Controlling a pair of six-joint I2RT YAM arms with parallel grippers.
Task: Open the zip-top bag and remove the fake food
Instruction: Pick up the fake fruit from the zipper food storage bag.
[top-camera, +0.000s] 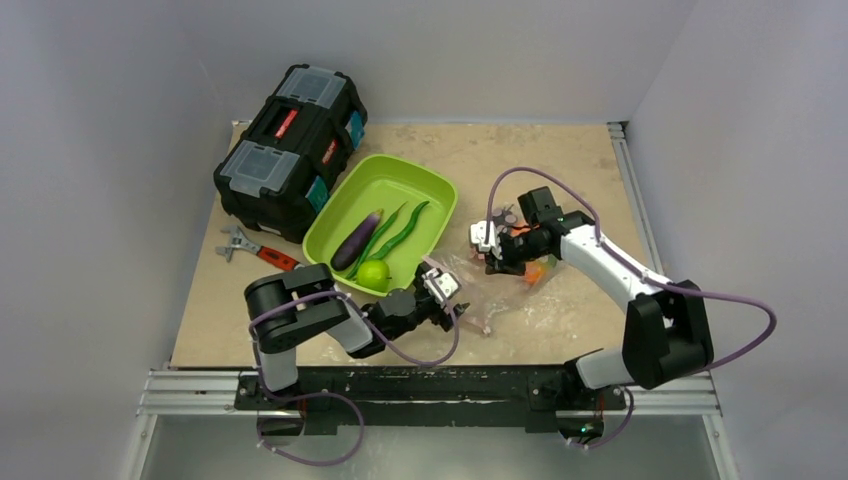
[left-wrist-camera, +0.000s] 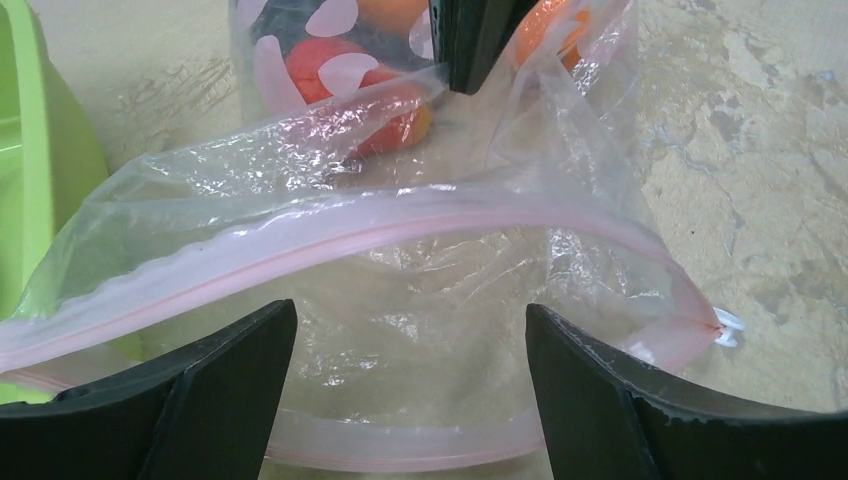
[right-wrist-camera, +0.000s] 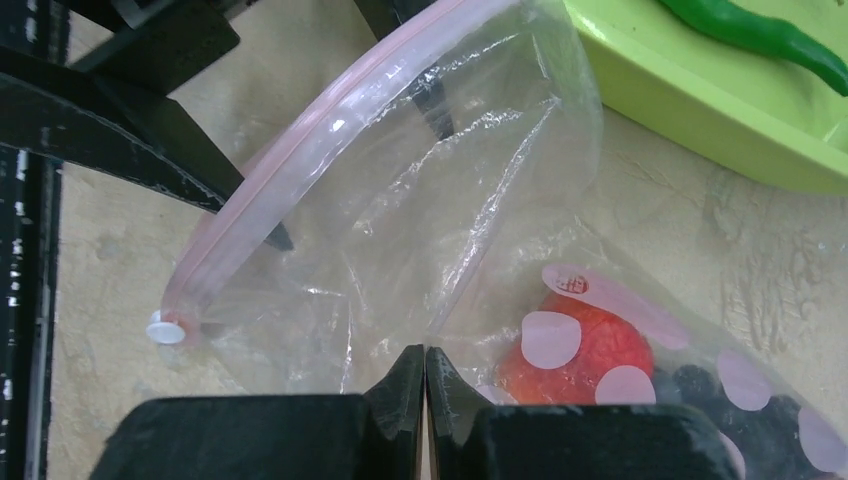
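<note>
Left hand (left-wrist-camera: 408, 312) spread at zip-top bag (left-wrist-camera: 300, 190) mouth, right hand (right-wrist-camera: 425, 352) pinching film, tray (top-camera: 386, 184) alongside.

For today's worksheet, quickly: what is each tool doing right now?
Left tool: open, astride the bag.
Right tool: shut, pinching the bag.

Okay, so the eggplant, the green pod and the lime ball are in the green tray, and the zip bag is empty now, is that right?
Not quite. The eggplant, green pod and lime ball are in the green tray, but the bag is not empty: the left wrist view shows a red piece and an orange piece inside it.
</note>
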